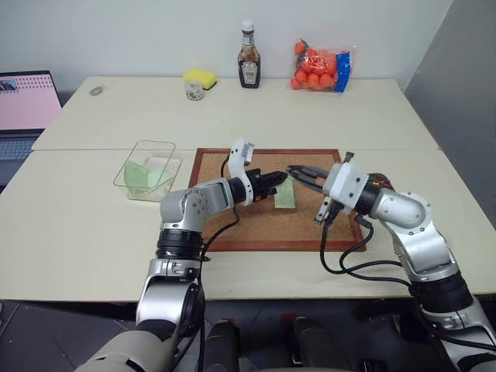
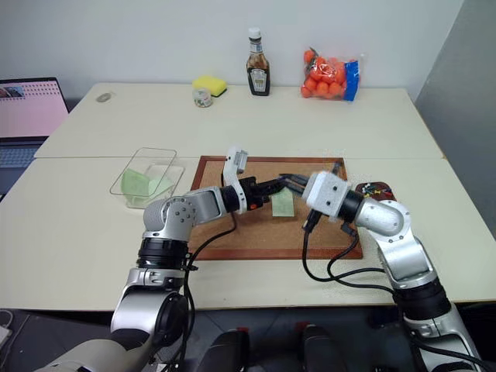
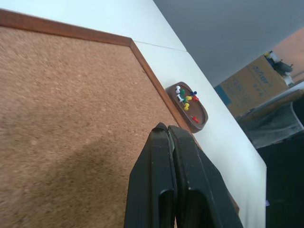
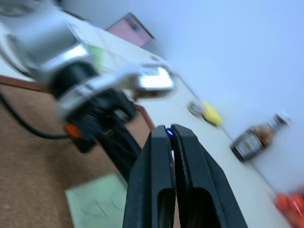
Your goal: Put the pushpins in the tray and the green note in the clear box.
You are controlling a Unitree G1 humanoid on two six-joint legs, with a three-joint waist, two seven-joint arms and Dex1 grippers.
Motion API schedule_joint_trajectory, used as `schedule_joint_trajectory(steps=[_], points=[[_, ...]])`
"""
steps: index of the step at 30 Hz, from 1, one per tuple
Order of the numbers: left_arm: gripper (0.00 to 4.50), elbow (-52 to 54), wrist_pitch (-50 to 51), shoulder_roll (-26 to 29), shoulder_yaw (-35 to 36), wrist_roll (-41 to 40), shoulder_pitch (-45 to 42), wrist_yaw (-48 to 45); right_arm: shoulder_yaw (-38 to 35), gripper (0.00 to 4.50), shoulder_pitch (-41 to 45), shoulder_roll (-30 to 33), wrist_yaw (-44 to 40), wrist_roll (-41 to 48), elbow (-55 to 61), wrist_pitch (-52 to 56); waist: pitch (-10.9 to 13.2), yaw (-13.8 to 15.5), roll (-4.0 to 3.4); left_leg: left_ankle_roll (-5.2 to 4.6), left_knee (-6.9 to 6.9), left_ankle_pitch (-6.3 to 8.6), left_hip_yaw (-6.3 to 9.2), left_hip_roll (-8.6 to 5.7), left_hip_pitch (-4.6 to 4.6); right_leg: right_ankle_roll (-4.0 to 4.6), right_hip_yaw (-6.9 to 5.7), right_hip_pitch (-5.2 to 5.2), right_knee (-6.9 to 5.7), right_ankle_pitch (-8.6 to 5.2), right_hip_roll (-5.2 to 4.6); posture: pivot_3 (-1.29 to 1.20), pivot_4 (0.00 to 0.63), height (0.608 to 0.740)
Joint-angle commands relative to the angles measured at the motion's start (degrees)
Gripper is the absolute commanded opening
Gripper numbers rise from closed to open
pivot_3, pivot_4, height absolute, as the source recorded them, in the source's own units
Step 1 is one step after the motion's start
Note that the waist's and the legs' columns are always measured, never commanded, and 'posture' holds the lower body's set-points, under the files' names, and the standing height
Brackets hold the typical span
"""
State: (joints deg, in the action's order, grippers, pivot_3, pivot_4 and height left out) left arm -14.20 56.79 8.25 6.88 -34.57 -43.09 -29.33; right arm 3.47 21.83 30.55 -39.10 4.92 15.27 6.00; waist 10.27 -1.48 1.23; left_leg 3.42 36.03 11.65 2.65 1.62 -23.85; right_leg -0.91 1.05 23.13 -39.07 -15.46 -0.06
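Green note (image 1: 284, 196) hangs from the left claw's tips above mid-corkboard (image 1: 256, 225), just beside the tips of the right claw. Far left edge: a laptop (image 1: 27, 105) with a pink screen. Clear box (image 1: 147, 169) sits on the surface (image 1: 77, 225) left of the corkboard, with deeper green paper (image 1: 138, 178) inside. Left claw (image 1: 279, 182) hovers over the board, pointing right, fingers pressed together on the green note. Right claw (image 1: 293, 172) points left toward it, fingers (image 4: 161, 180) shut on a small blue-headed pushpin (image 4: 168, 133) seen at the tips in the right wrist view. Tray (image 3: 190, 108) sits on the surface just off the corkboard's right edge, holding several coloured pins. Far side of the surface: yellow sponge (image 1: 200, 77), sauce bottle (image 1: 249, 58), bag of oranges (image 1: 319, 68).
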Motion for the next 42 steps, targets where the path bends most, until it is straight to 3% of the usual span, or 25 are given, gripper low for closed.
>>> schedule_joint_trajectory(steps=[1, 8, 18, 36, 37, 42], points=[[0.02, 6.9, -2.1, 0.7, 0.1, -0.2, 1.3, 0.2, -6.9, 0.00, -3.2, 0.3, 6.3, 0.3, 3.2, 8.8, 0.0, 0.0, 0.00, 0.00, 0.00, 0.00, 0.01, 0.00, 0.00, 0.01, -0.01, 0.00, 0.00, 0.00, 0.00, 0.00, 0.150, 0.740], [0.02, 14.4, -2.8, 1.4, -0.8, -0.1, 5.1, 1.3, -13.5, 0.00, -4.6, -0.7, 15.9, -0.1, -4.0, 24.6, 0.0, -0.1, -0.01, 0.00, -0.01, 0.00, -0.09, 0.01, 0.03, 0.02, 0.08, 0.00, -0.03, 0.01, -0.01, 0.00, 0.150, 0.740], [0.02, 15.8, -3.6, 1.3, -1.7, -0.1, 5.8, 2.2, -15.1, 0.00, 2.0, -2.1, 19.3, 0.9, -18.6, 27.7, 0.0, -0.2, -0.01, -0.02, -0.01, 0.01, -0.15, 0.00, 0.04, -0.02, 0.10, 0.01, -0.02, -0.01, 0.03, 0.00, 0.150, 0.740], [0.00, 15.6, -4.8, 1.5, -1.8, 0.1, 4.7, 2.9, -15.9, 3.98, 0.7, -1.9, 20.1, 4.6, -11.6, 30.8, 0.0, -0.2, -0.01, -0.02, -0.02, 0.01, -0.16, 0.00, 0.02, -0.12, 0.10, 0.02, 0.00, -0.07, 0.03, 0.00, 0.150, 0.740], [0.00, 16.1, -5.2, 2.1, -1.8, 0.6, 4.3, 3.2, -15.9, 4.16, 0.0, -1.5, 19.5, 5.0, -9.1, 30.9, 0.0, -0.2, -0.01, -0.02, -0.02, 0.01, -0.16, 0.00, 0.01, -0.13, 0.10, 0.03, 0.00, -0.07, 0.03, 0.00, 0.150, 0.740], [0.00, 18.2, -5.1, 6.0, 2.4, 1.4, 2.1, 7.2, -11.4, 4.16, -3.1, 0.7, 10.6, 9.8, 5.3, 29.0, 0.0, -0.4, -0.02, -0.03, -0.03, 0.01, -0.14, 0.01, -0.02, -0.24, 0.10, 0.06, 0.00, -0.14, 0.04, 0.00, 0.150, 0.740]])
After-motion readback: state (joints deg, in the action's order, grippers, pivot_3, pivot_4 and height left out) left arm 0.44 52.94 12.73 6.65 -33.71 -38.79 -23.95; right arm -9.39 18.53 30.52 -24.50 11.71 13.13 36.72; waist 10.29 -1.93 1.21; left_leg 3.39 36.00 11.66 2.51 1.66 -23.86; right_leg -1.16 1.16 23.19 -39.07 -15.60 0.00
